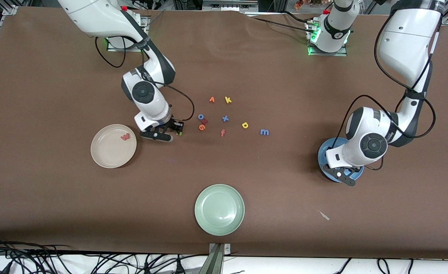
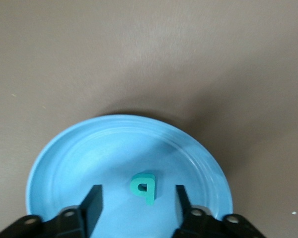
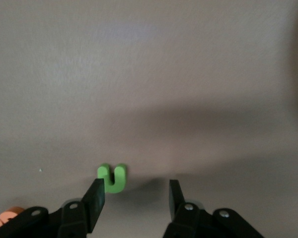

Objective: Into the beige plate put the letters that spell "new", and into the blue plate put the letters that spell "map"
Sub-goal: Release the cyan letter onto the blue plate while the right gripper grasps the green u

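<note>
Brown table, teal p (image 2: 144, 187) on blue plate (image 2: 64, 158) between parted left end effector (image 2: 138, 203), right end effector (image 3: 134, 198) parted beside green n (image 3: 112, 177)

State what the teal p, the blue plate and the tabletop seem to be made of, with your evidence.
Teal p: probably foam; thick, matte, soft-edged cut-out.
Blue plate: looks like glazed ceramic or smooth plastic; faint sheen and concentric rings, cannot tell which.
Tabletop: seems a brown matte sheet or cloth cover; its edge ripples by the bases.

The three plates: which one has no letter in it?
The pale green plate, nearest the front camera. The beige plate holds the red w; the blue plate holds the teal p.
</note>
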